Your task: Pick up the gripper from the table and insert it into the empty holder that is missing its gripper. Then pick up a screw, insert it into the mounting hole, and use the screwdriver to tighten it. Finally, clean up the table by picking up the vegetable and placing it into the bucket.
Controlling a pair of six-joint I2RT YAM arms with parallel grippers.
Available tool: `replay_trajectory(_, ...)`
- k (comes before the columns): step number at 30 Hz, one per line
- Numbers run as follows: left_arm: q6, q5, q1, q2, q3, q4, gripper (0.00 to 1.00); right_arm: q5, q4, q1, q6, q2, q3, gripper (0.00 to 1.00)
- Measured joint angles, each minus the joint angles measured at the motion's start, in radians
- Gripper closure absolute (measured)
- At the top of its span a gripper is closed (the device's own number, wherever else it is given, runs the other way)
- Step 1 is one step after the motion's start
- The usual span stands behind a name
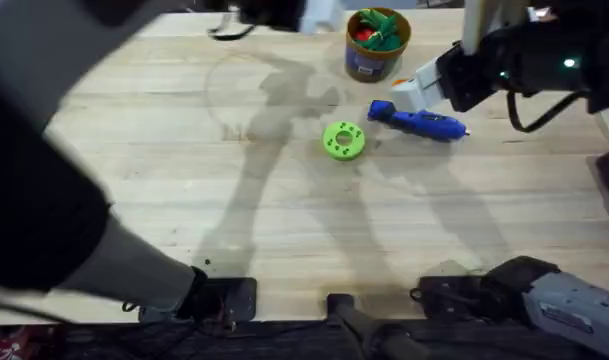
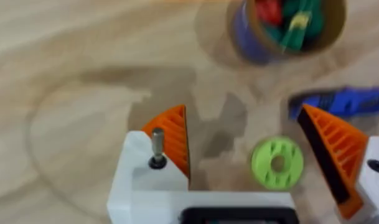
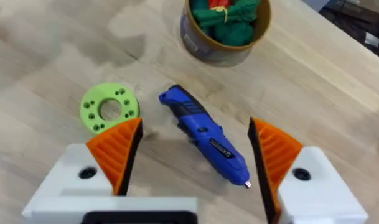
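We find the right gripper (image 3: 192, 165) wide open, empty, straddling the screwdriver (image 3: 205, 137); closing mid-body, apparently centred, avoids the disc (image 3: 109, 107) at ten o'clock.

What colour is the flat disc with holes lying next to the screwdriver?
Bright green. The disc shows best in the right wrist view, beside the blue screwdriver.

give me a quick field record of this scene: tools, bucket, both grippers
screwdriver: blue, lying flat on the table, between the right gripper's open fingers
green disc: flat on the table, beside the screwdriver
bucket: upright, holds red and green items
left gripper: open, above the table, holds nothing
right gripper: open, over the screwdriver
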Motion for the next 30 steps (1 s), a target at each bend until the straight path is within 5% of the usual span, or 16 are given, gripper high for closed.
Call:
replay_trajectory(11, 0.156, -0.03, 0.065, -0.249, 0.004, -0.565, 0.003, 0.0, -0.002, 0.0, 0.19, -0.007, 0.0, 0.028)
replay_trajectory(30, 0.156, -0.03, 0.065, -0.249, 0.004, -0.565, 0.003, 0.0, -0.002, 0.0, 0.19, -0.007, 0.0, 0.028)
